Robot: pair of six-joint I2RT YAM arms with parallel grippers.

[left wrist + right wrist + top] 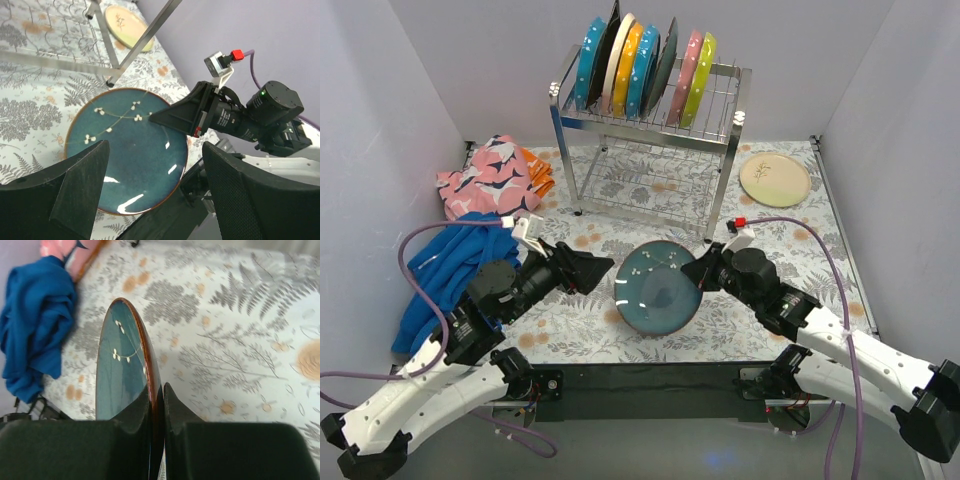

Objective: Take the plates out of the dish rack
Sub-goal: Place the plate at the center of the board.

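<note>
Top external view: down at the near edge, two arms reach in over the flowery counter (575,335). The right fingers (705,272) pinch the right rim of a dark teal plate (658,290) with little white flowers on it. Seen from the right wrist, one finger sits on each side of the brown rim, pressed tight on it. This plate is out of the rack, in front of it and between the two arms. I cannot tell if its low edge touches the counter. The left fingers (586,270) are just beside the plate's left side. They are spread wide apart and hold nothing.

A bit farther, on the left, a blue cloth (445,270) lies in a heap, with a pink cloth (485,180) behind it.

At the back stands the dish rack (720,150) on its legs. Eight plates (642,70) stand on edge in its top slots: teal, dark, cream, orange, teal, dark, pink and lime green. To the right of the rack, a cream plate (775,180) lies flat on the counter.
</note>
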